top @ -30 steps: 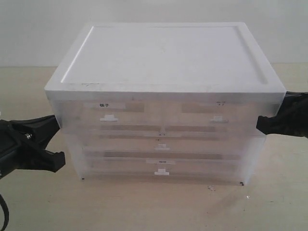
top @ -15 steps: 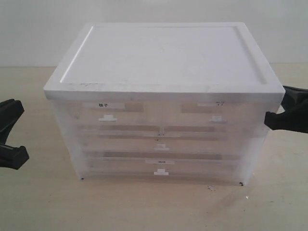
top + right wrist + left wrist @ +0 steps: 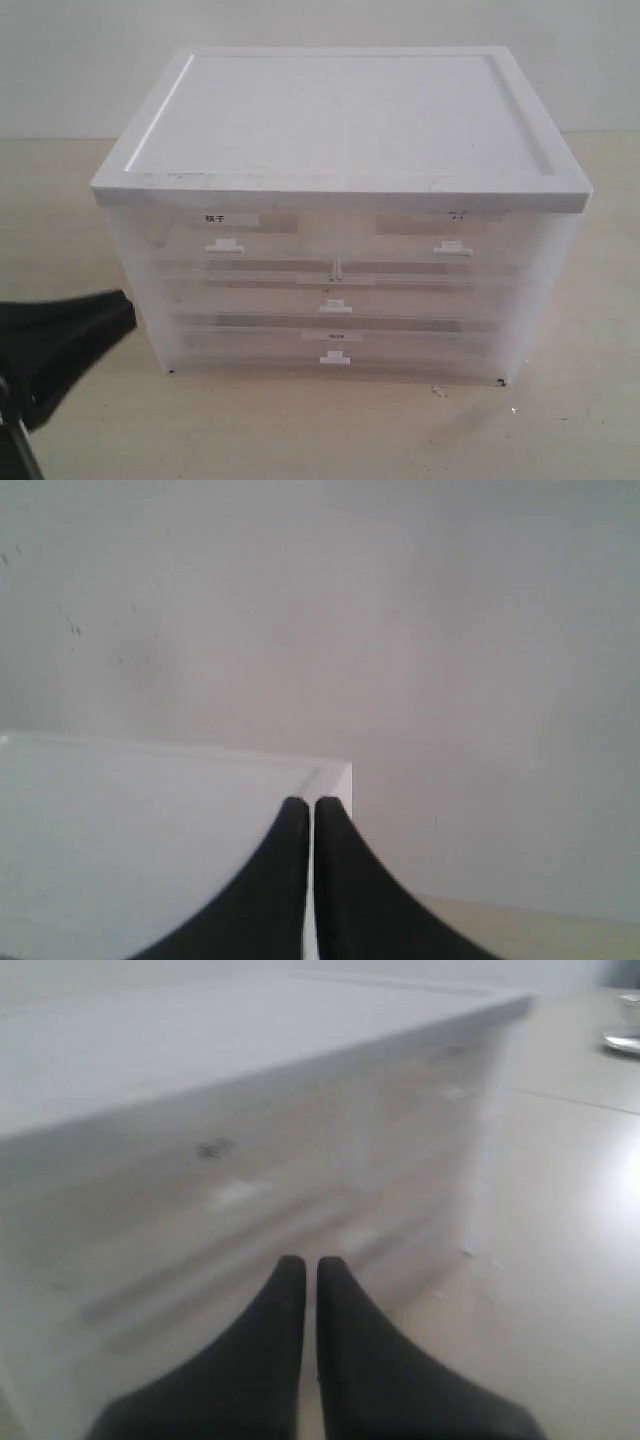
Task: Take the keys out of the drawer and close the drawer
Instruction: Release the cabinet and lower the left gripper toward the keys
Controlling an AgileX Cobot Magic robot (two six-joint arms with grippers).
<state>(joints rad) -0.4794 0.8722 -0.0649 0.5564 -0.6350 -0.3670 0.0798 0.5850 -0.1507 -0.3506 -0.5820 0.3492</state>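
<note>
Your left claw [image 3: 105, 312] is closed with nothing in it. In the left wrist view its two black fingers [image 3: 275, 1360] lie side by side with only a thin slit between them, and they touch nothing. From outside, this claw sits well above the bench [image 3: 580, 400] toward the near left corner, just beside the lower left corner of the drawer cabinet [image 3: 340, 150] but apart from it. Your right claw [image 3: 301, 806] is closed and empty too, its tips pressed together. The keys do not show in any view, so you cannot tell where they lie. The drawers [image 3: 335, 285] have frosted fronts that let dim shapes through. All four fronts sit flush: two small ones side by side at the top and two wide ones below, each with a small white handle [image 3: 224, 245]. The cabinet stands mid-bench, its back toward the far edge and the wall [image 3: 80, 60]. Only the exterior view gives you the whole front and the small labels [image 3: 230, 218], which are too small to read, and it does not show the right claw. The left wrist view looks along the blurred cabinet front and catches a pale blurred object [image 3: 625, 1038] on the bench beyond. The right wrist view looks across a corner of the cabinet's white top [image 3: 150, 820] at bare wall.
</note>
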